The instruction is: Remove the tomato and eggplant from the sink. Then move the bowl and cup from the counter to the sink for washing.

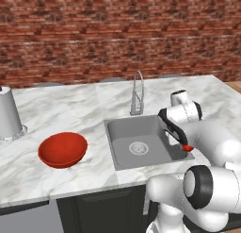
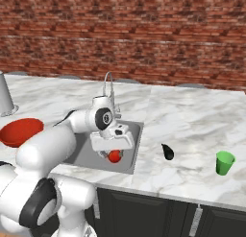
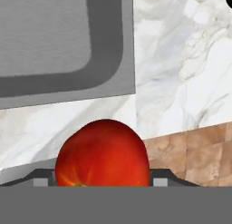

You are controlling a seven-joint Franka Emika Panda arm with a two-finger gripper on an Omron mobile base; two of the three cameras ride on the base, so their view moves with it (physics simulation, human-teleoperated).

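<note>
My gripper [image 2: 114, 152] is shut on the tomato [image 2: 114, 157], a shiny red ball held just above the front right corner of the sink [image 2: 86, 157]. In the hand view the tomato [image 3: 102, 155] sits between the fingertips, over the counter [image 3: 181, 73] strip beside the sink [image 3: 45, 37]. From the left base view the tomato [image 1: 187, 147] peeks out under the hand. The eggplant [image 2: 167, 152] lies on the counter right of the sink. Farther right stands the green cup [image 2: 224, 162]. The red bowl [image 1: 62, 149] rests on the counter left of the sink [image 1: 127, 133].
A thin curved faucet [image 1: 137, 93] rises behind the basin. A grey canister [image 1: 8, 114] stands at the far left of the counter. A brick wall runs along the back. Dark cabinets sit below the counter's front edge.
</note>
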